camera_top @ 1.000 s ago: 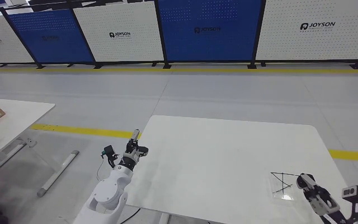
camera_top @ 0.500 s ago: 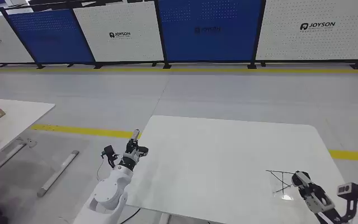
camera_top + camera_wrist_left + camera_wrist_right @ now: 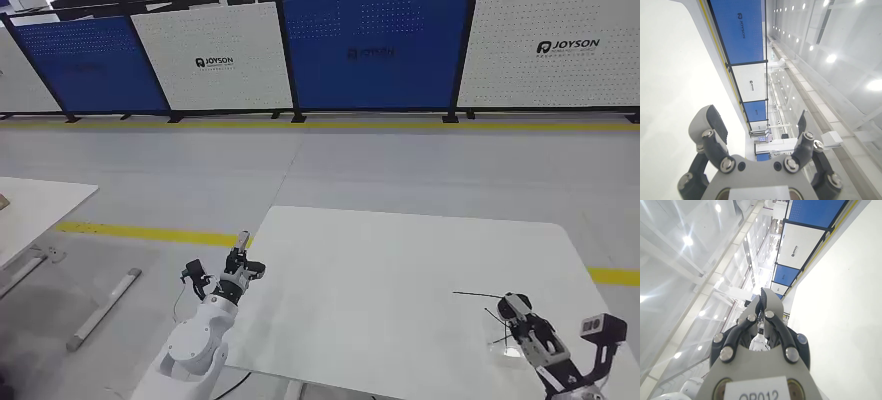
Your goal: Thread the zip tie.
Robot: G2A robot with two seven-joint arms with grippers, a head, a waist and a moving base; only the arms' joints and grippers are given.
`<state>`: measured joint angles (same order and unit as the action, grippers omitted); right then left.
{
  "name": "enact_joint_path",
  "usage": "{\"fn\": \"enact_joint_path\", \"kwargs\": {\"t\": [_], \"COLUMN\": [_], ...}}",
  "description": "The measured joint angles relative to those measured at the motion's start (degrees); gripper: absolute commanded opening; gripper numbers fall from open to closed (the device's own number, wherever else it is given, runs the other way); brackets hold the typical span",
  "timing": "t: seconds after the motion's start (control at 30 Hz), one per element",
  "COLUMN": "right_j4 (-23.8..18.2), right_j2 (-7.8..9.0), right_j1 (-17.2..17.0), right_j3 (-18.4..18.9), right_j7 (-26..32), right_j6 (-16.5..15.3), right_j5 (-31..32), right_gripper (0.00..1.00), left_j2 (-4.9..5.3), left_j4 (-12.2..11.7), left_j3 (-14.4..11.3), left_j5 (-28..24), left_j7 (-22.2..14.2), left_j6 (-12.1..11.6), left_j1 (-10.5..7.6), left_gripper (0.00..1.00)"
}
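At the near right corner of the white table (image 3: pixel 400 250), the right gripper (image 3: pixel 511 303) has its jaws pressed together. A thin black zip tie (image 3: pixel 476 295) sticks out from its tip toward the left, well above the tabletop. From the top view it looks pinched at one end, though the right wrist view does not show the strap between the pads. Just nearer, thin dark lines (image 3: pixel 497 322) cross on the table; I cannot tell whether they are more ties or shadow. At the table's left edge, well apart, the left gripper (image 3: pixel 240 243) hangs with its jaws spread wide and nothing between them.

The tie is probably very light, springy along its length and slick on its flat faces. Held by one end, the free length will likely sag and quiver, and it may twist in the pads. The second hold is best taken close to the free end, across the flat sides. Which end carries the head is too small to tell.
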<state>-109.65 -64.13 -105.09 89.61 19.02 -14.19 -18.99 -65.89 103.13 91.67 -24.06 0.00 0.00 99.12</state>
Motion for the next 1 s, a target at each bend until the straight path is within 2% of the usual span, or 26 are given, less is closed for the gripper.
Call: {"fn": "enact_joint_path", "kwargs": {"t": [0.23, 0.33, 0.43, 0.5, 1.0], "right_j4": [0.02, -0.5, -0.52, -0.6, -0.6], "right_j2": [-0.13, -0.66, -1.23, -1.4, -1.39], "right_j1": [0.27, 1.06, 2.04, 2.49, 2.48], "right_j3": [-0.39, -3.62, -7.54, -9.15, -9.09], "right_j7": [-1.02, -5.09, -10.41, -11.34, -11.19], "right_j6": [0.2, 0.56, 1.46, 2.23, 2.22], "right_j5": [0.7, 3.06, 9.56, 11.61, 11.44], "right_gripper": [0.0, 0.0, 0.0, 0.0, 0.0], "left_j2": [0.0, 0.0, 0.0, 0.0, 0.0], "left_j4": [0.0, 0.0, 0.0, 0.0, 0.0], "left_j3": [0.0, 0.0, 0.0, 0.0, 0.0], "left_j5": [0.0, 0.0, 0.0, 0.0, 0.0], "left_j7": [0.0, 0.0, 0.0, 0.0, 0.0], "left_j6": [0.0, 0.0, 0.0, 0.0, 0.0], "left_j1": [0.0, 0.0, 0.0, 0.0, 0.0], "left_gripper": [1.0, 1.0, 1.0, 1.0, 1.0]}}
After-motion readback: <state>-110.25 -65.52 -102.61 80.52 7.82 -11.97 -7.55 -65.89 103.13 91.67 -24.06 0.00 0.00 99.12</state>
